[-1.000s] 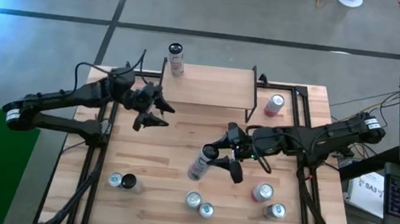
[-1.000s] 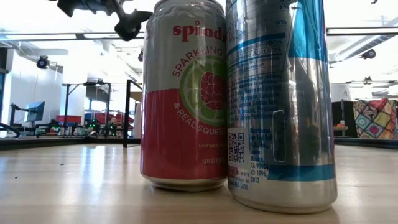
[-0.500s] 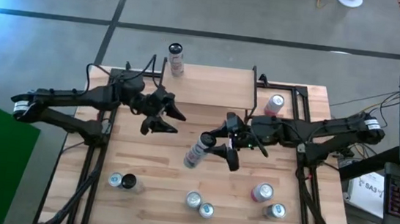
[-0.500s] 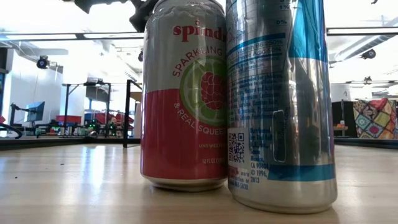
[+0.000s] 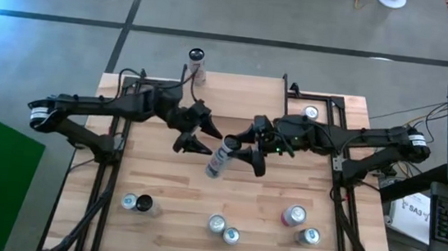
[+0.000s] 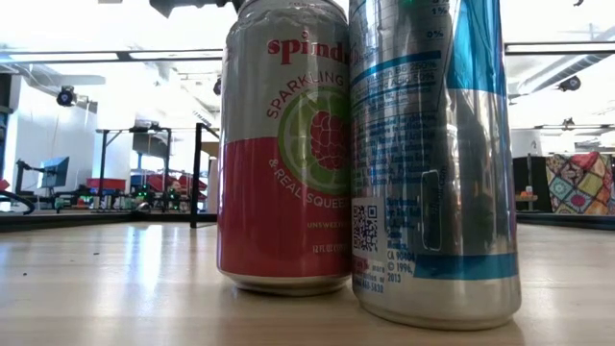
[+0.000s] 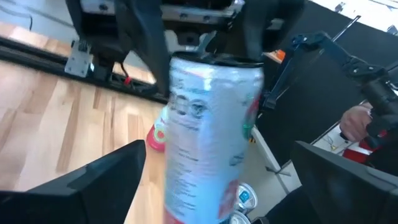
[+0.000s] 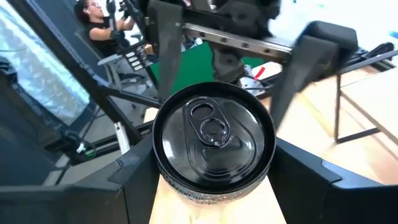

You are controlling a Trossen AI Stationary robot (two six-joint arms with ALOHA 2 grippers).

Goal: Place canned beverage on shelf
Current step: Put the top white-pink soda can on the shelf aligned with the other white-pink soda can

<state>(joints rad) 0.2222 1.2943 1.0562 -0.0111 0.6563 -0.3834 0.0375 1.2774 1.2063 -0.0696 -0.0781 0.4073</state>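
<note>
Midair, right gripper [image 5: 248, 147] jaws around can [image 5: 220, 160], just beyond left gripper's [image 5: 207, 137] spread jaws.

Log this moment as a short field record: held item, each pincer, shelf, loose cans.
held item: slim can, tilted, above the table's middle
right pincer: shut on the slim can's top end
left pincer: open, facing the can, not touching
shelf: slim can on top board, back left
loose cans: several standing near the table's front edge

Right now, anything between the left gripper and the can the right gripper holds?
Nothing. In the high view, the open left gripper faces the slim can across bare wooden tabletop; the right gripper holds it.
</note>
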